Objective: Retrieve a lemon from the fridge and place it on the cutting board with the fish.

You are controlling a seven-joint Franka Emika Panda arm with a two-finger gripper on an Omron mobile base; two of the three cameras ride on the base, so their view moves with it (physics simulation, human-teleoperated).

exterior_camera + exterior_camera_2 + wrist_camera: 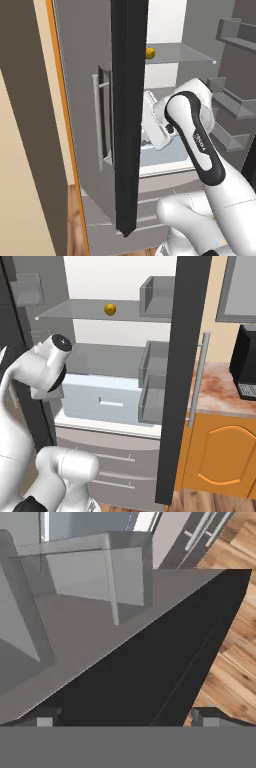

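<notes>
Nearest the lens in the hand view: two dark finger tips [44, 718] at the bottom edge, set wide apart, nothing between them. Gripper [125, 719] spread fully, released, holding nothing. Just beyond, the dark edge of an open fridge door [165, 657] running diagonally, with a grey door bin [90, 572] above it and wooden floor [235, 637] off to one side.

From the base cameras: fridge [112, 346] standing with both doors open, the left only partway, white interior and grey glass shelves exposed. Lemon [110, 309] resting on the upper glass shelf [90, 310], toward the middle, untouched; also visible as a small yellow shape [149, 53] past the dark door edge from the left side. White arm [197, 137] bent low in front of the crisper drawer [102, 398], well below the lemon's shelf and well apart from the fruit.

Progress, judged from the layout: opening still under way, left door not yet clear of the shelves. Everything else outstanding: raising the hand to the upper shelf, closing on the lemon, backing out, carrying it to the cutting board with the fish. To the right of the fridge, a marbled counter [220, 393] over orange cabinets and a black coffee machine [245, 363]. Early stage overall.
</notes>
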